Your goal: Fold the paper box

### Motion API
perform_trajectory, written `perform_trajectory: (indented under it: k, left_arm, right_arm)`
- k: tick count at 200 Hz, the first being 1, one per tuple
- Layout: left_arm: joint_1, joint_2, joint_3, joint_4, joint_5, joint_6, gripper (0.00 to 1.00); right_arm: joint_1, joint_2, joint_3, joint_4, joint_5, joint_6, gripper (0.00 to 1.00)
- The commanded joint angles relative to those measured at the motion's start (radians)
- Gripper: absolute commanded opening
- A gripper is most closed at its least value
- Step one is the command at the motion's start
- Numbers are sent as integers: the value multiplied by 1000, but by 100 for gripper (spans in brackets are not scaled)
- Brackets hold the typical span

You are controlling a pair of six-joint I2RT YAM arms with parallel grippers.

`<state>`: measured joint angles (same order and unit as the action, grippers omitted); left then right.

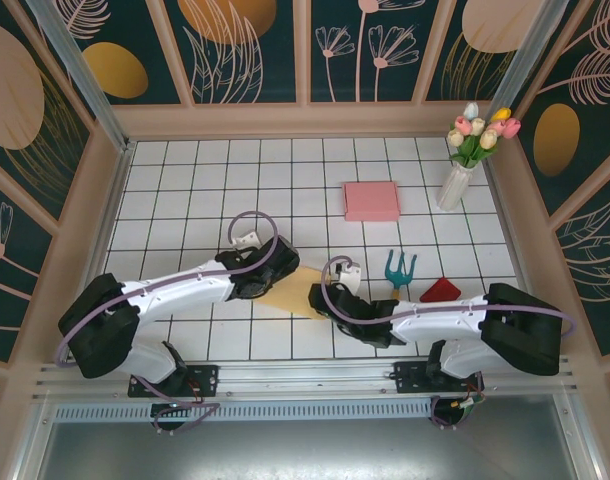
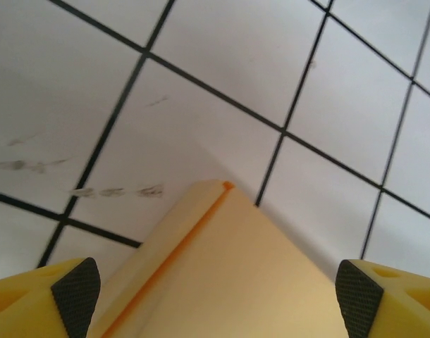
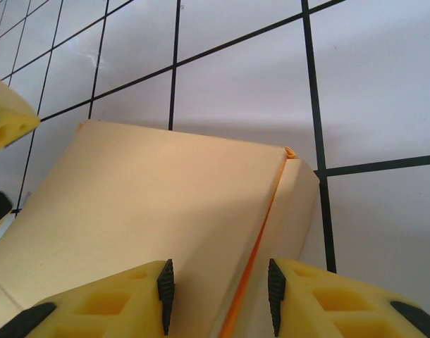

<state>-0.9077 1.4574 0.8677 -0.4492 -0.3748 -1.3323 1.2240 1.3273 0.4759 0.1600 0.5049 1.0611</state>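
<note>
**Paper box**: tan card, flat, lying on the white gridded tabletop near its front edge, between the two arms. An orange fold line runs along one side. The far edge casts a shadow on the tiles.

**Left hand**: fingers spread wide, one on either side of the box's near part. A corner of the box points away from the hand.

**Right hand**: fingers partly apart, astride the box's near edge at the orange fold. Whether they pinch the card cannot be told.

**Other items, farther back and to the right, well apart from the box:**
- pink block
- vase of tulips
- teal garden fork
- red wedge
</note>
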Motion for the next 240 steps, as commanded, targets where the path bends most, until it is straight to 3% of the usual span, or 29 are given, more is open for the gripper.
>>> perform_trajectory:
  k: [1,84,240]
  left_arm:
    - [5,-25,20,-163,-19,56,90]
    - [1,-187,-74,-160,36,46,87]
    - [-60,-37,-22,-124,107,20,87]
  right_arm:
    - [5,-4,-8,-22,24,16,43]
    - [6,64,-7,-34,21,33,43]
    - [10,90,-37,-15,27,37,43]
